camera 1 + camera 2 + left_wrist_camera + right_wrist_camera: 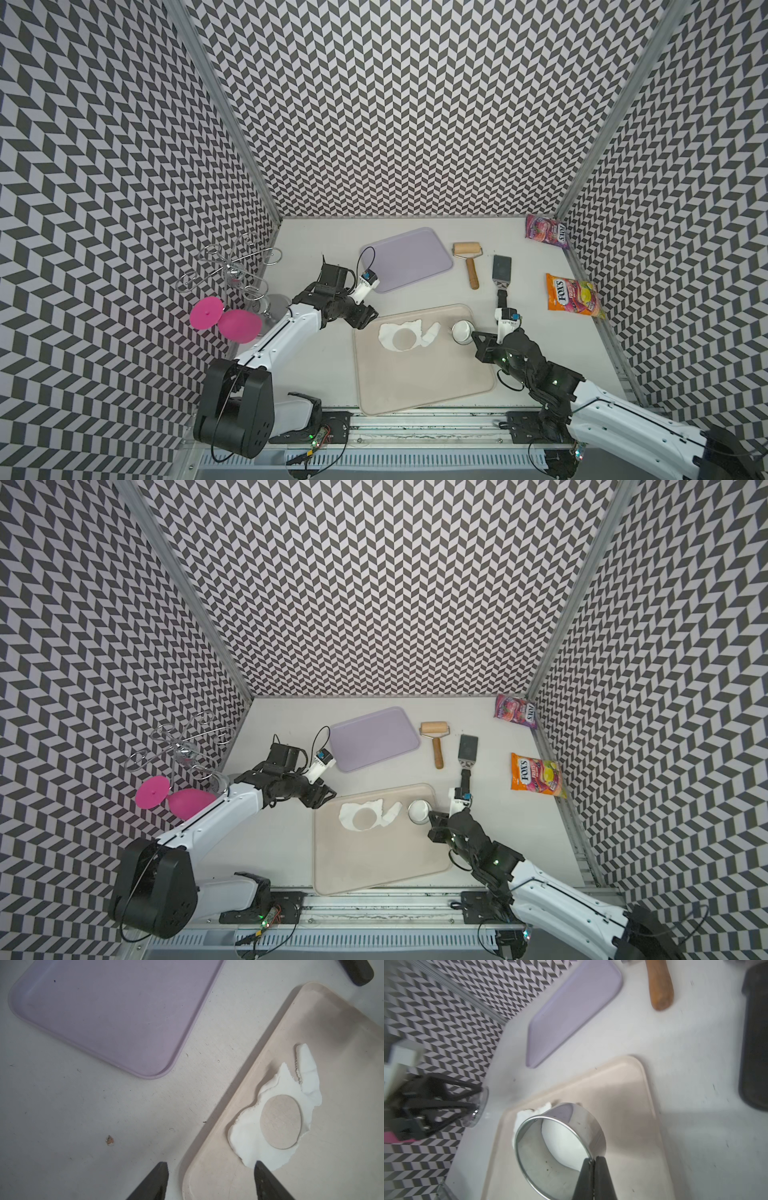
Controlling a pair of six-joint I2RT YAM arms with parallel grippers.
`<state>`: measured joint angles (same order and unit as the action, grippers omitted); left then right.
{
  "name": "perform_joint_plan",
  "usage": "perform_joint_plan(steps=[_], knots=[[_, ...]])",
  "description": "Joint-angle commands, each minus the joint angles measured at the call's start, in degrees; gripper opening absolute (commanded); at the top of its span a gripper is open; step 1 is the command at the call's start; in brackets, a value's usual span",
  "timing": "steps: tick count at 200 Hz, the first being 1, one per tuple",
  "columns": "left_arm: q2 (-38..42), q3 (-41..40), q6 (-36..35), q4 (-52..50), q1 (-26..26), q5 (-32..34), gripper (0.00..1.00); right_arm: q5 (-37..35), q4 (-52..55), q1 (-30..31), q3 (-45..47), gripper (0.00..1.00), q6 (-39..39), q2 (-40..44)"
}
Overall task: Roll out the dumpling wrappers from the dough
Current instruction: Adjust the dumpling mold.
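The dough (386, 332) (346, 812) (247, 1136) is a thin ragged white sheet with a round hole cut in it. It lies at the far end of the beige tray (424, 382) (374, 862). My right gripper (473, 337) (592, 1160) is shut on the wall of a metal ring cutter (461, 331) (579, 1118) at the tray's far right corner. A round white dumpling wrapper (562, 1140) sits inside the ring. My left gripper (368, 318) (212, 1163) is open over the tray's far left corner, one fingertip near the dough's edge, holding nothing.
A purple tray (409, 257) lies behind the beige one, with a wooden roller (467, 253) and a black scraper (502, 270) to its right. Two candy bags (573, 295) (546, 230) lie by the right wall. A wire rack (232, 266) and pink lids (224, 320) stand at the left.
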<state>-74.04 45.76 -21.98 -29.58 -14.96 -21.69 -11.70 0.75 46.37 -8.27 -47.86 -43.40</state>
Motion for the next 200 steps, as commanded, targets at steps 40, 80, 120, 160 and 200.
perform_joint_plan(steps=[40, 80, 120, 160, 200], knots=[[0.13, -0.44, -0.08, 0.93, 0.20, -0.46, 0.68, 3.01, 2.34, 0.04, -3.71, 0.00, -2.91, -5.81], [0.61, -0.58, 0.00, 0.97, 0.23, -0.37, 0.68, 1.59, 1.51, 0.04, -6.75, 0.00, 1.32, 4.83], [0.36, -0.54, -0.07, 0.93, 0.20, -0.46, 0.68, 0.20, 1.94, 0.02, -5.29, 0.00, 0.89, 6.21], [0.56, -0.57, 0.08, 0.93, 0.20, -0.46, 0.68, 1.41, 1.77, -0.05, 0.62, 0.00, -6.98, -1.28], [0.17, -0.45, -0.08, 0.91, 0.20, -0.46, 0.68, 4.20, 6.63, 0.04, -7.73, 0.00, -2.30, -4.99]])
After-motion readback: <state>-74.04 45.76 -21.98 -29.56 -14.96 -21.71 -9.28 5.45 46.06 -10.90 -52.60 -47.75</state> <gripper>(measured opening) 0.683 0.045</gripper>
